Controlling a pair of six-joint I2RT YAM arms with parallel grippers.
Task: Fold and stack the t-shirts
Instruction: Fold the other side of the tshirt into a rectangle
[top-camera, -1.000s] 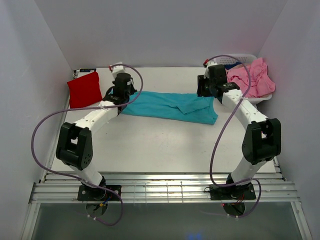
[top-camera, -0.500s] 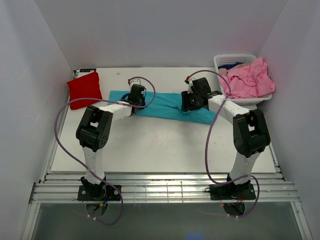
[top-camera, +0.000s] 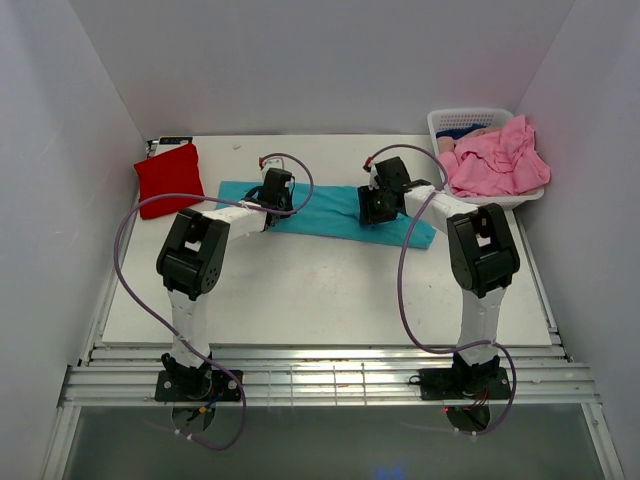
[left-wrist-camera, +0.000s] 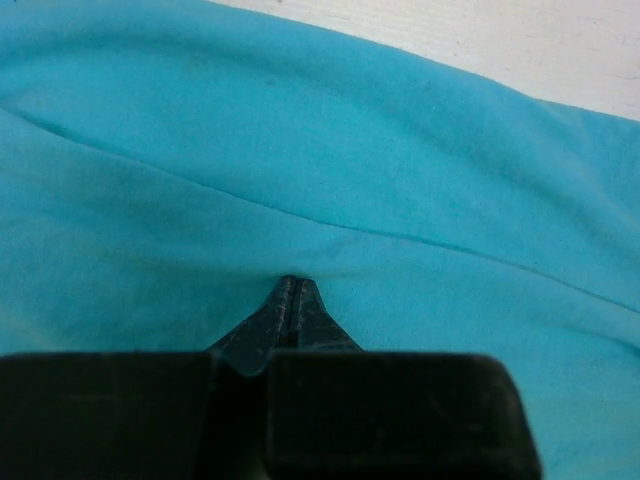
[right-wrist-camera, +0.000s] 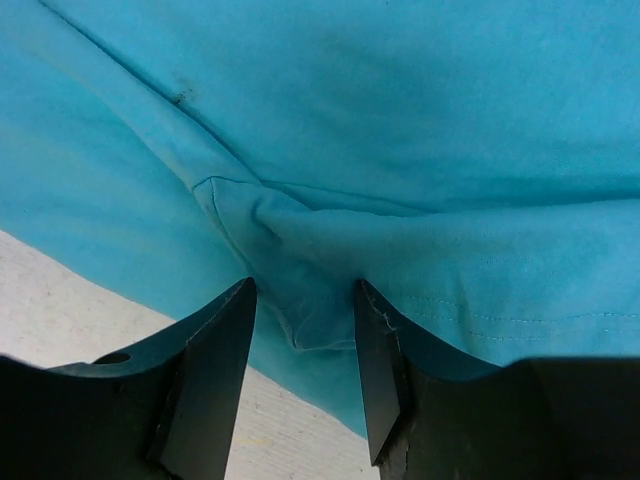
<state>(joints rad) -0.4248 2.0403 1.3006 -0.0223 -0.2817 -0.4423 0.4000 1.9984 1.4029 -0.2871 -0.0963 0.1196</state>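
Table (top-camera: 320, 290) carries teal t-shirt (top-camera: 320, 205), mid-fold: narrow band across centre, cross-folds probably left. Basket (top-camera: 470, 113), far right corner, heaped with crumpled pink t-shirts (top-camera: 495, 160), none folded. Red t-shirt (top-camera: 168, 178) folded, far left, likely stack base. Left gripper (left-wrist-camera: 293, 300) pinched closed on teal cloth. Right gripper (right-wrist-camera: 300, 300) fingers parted, teal ridge between, unclamped.

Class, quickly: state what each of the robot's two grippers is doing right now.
Left gripper: closed, apparently pinching the soft teal fabric t-shirt.
Right gripper: open, fingers straddling a fold of the same shirt.
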